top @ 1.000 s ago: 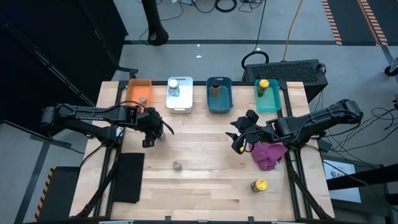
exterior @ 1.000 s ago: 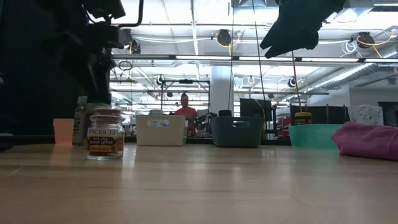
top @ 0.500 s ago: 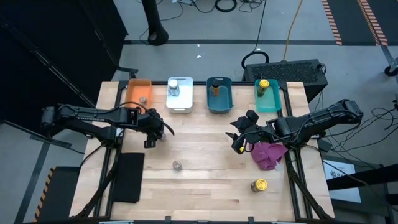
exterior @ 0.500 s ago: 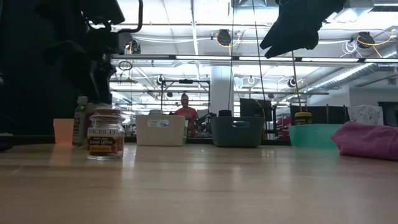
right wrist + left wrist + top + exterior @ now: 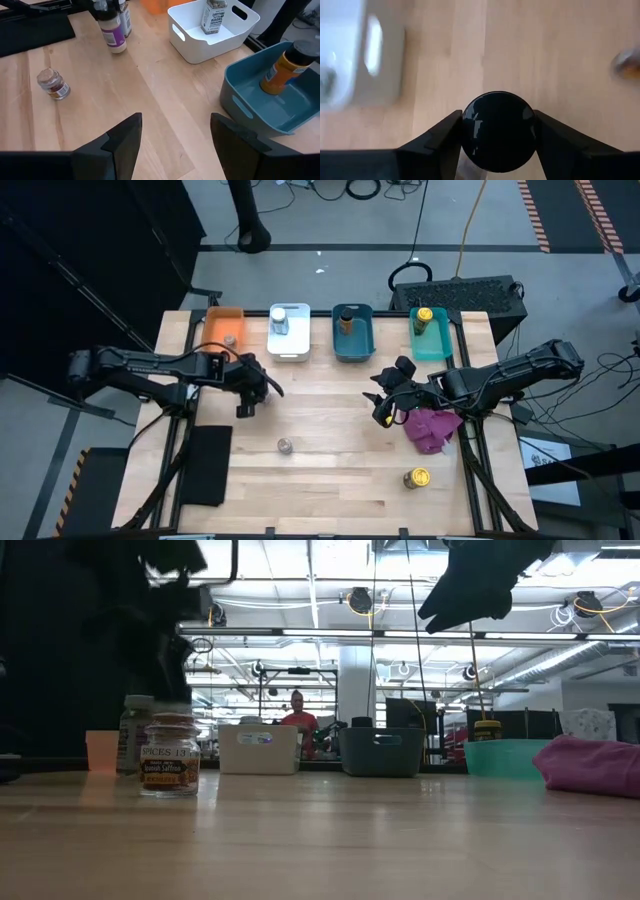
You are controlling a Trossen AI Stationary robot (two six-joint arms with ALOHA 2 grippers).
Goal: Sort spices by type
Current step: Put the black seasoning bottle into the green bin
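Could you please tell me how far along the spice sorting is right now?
Done: each of the four bins holds a jar, like the teal bin. In hand: the left pincer closing around a black-lidded jar. Left: three jars on the table.

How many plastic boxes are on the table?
4, in a row along the table's far edge, from the left arm's side: orange rectangular bin, white bin, dark blue bin, teal bin. None looks hidden.
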